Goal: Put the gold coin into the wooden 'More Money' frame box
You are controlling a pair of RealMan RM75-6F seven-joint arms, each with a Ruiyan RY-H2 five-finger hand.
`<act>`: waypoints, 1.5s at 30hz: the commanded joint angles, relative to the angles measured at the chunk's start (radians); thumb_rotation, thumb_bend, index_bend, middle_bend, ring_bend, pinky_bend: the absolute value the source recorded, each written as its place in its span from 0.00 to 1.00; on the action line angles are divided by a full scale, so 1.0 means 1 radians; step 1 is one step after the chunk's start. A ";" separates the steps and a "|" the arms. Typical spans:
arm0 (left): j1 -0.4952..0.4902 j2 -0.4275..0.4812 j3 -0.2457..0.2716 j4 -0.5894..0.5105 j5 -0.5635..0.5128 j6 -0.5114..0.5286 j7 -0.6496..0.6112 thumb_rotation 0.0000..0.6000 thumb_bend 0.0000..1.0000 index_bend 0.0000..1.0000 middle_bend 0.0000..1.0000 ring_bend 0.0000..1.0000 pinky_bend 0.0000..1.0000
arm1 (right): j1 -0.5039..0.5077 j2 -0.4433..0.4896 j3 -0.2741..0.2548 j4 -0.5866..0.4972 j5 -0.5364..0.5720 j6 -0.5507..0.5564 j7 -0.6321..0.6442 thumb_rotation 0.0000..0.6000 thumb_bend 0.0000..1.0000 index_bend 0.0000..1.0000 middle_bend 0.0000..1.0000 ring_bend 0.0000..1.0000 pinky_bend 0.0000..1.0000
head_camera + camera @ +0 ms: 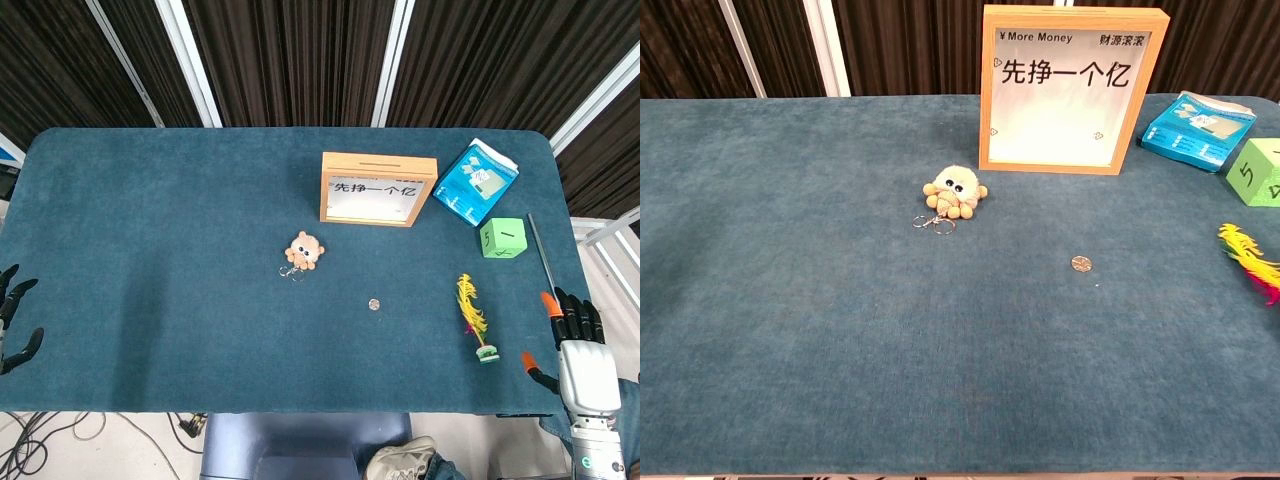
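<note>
Your gold coin (374,304) lies flat on the blue desk (150,230), alone on bare cloth, near the middle and a little toward your right side. In the chest view it sits in front of the wooden 'More Money' frame box (1067,90), well apart from it. The frame box stands upright near the far edge, its white face with black characters turned toward you, and the head view shows a thin slot along its top.

Your right hand (575,345) hovers at the near right corner of the desk, released, fingers apart and holding nothing. Your left hand (14,320) shows only at the left edge of the head view, dark fingers spread, grasping nothing.

A small plush keychain (303,252) lies to the left of the coin, nearer the frame box. A blue packet (476,180) rests just beside the frame box's right side, with a green die (502,238) in front of it. A feathered shuttlecock (474,322) lies between the coin and your right hand.
</note>
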 commanded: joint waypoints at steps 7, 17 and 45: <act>0.004 -0.007 -0.003 0.010 0.006 0.007 -0.022 1.00 0.36 0.17 0.00 0.00 0.04 | -0.008 -0.005 0.008 -0.020 0.036 -0.012 -0.031 1.00 0.34 0.10 0.06 0.01 0.00; 0.008 -0.012 -0.013 0.002 -0.015 0.008 -0.021 1.00 0.36 0.17 0.00 0.00 0.01 | -0.017 -0.010 0.021 -0.045 0.039 0.004 -0.028 1.00 0.33 0.13 0.06 0.01 0.00; 0.008 0.012 -0.009 -0.028 -0.040 -0.032 -0.025 1.00 0.36 0.17 0.00 0.00 0.01 | 0.248 -0.288 0.127 -0.011 0.162 -0.263 -0.249 1.00 0.39 0.32 0.06 0.02 0.00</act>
